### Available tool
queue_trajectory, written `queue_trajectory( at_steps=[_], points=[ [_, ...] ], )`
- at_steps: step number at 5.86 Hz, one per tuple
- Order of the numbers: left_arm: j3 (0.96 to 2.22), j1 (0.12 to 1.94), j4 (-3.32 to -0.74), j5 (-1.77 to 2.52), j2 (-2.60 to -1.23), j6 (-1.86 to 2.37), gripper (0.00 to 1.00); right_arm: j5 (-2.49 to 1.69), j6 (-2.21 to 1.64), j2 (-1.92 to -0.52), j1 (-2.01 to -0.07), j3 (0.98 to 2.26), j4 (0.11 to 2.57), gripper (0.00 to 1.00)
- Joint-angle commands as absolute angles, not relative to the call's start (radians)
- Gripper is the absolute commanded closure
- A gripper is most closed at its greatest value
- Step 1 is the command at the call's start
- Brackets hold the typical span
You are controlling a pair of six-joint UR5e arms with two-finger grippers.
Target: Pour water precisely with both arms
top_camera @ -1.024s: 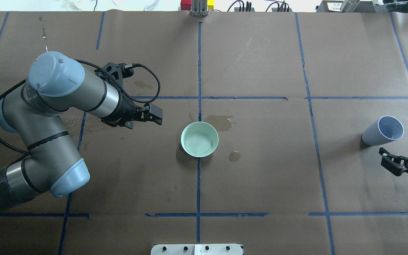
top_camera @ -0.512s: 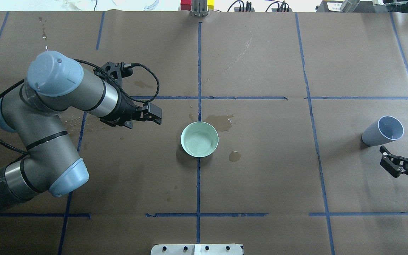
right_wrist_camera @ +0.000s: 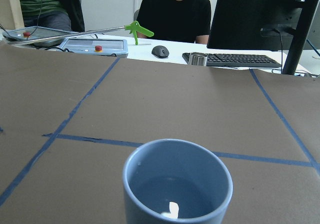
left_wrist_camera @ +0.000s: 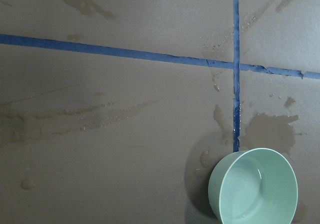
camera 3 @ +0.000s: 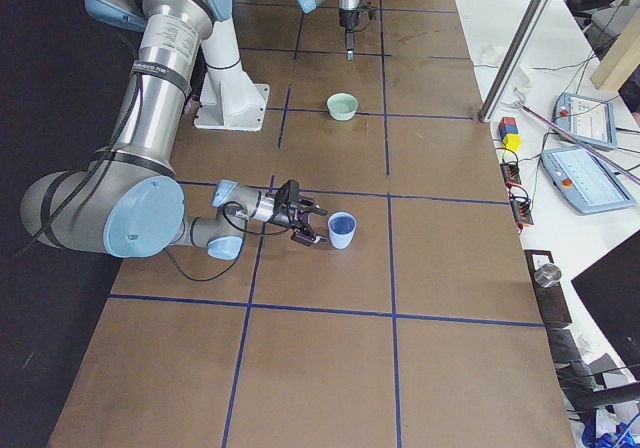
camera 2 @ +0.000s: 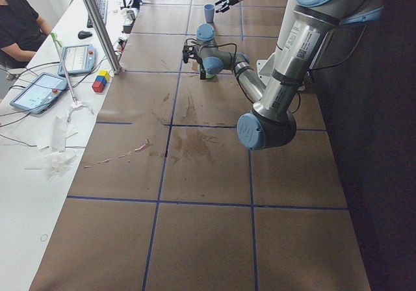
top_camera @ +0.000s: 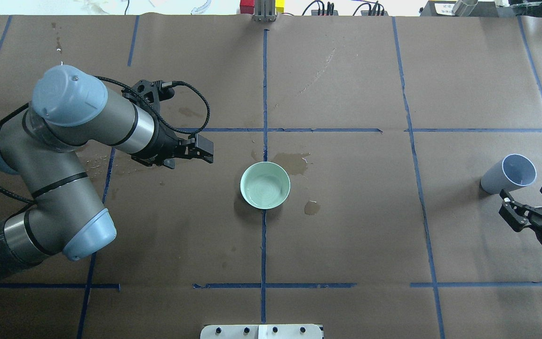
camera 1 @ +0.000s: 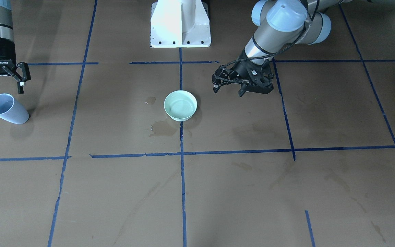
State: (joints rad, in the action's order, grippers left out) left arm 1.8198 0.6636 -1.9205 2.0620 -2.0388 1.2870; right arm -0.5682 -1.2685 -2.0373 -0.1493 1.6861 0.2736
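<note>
A mint-green bowl [top_camera: 265, 185] stands at the table's middle, with a thin layer of clear water [top_camera: 266, 189] in it. My left gripper [top_camera: 207, 153] hovers open and empty to the bowl's left, well apart from it; its wrist view has the bowl [left_wrist_camera: 255, 186] at the bottom right. A blue-grey cup [top_camera: 508, 173] stands upright at the far right with water [right_wrist_camera: 170, 201] glinting at its bottom. My right gripper [top_camera: 526, 195] is open just on the near side of the cup, its fingers [camera 1: 21, 88] spread wide and not touching it.
Darker wet stains [top_camera: 294, 162] and a small puddle [top_camera: 312, 207] lie beside the bowl. The white pedestal [camera 1: 180, 24] stands at the robot's edge. Beyond the far edge, a side table holds tablets [camera 3: 580, 173], a keyboard [right_wrist_camera: 230, 59] and seated people [right_wrist_camera: 175, 9].
My right gripper has moved closer to the cup and turned to face it squarely, still open. The left arm has barely moved.
</note>
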Motion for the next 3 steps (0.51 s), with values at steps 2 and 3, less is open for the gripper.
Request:
queue_trajectory(
  at_steps=[2,3],
  points=[
    [1.844,0.67,-1.921,2.062,-2.016,1.287,0.01,-0.494,-1.276,-1.95,-0.146,1.595,0.213,0.01],
    [1.848,0.67,-1.921,2.062,-2.013,1.287,0.01,-0.486,-1.276,-1.931,-0.147,1.551,0.207,0.01]
  ],
)
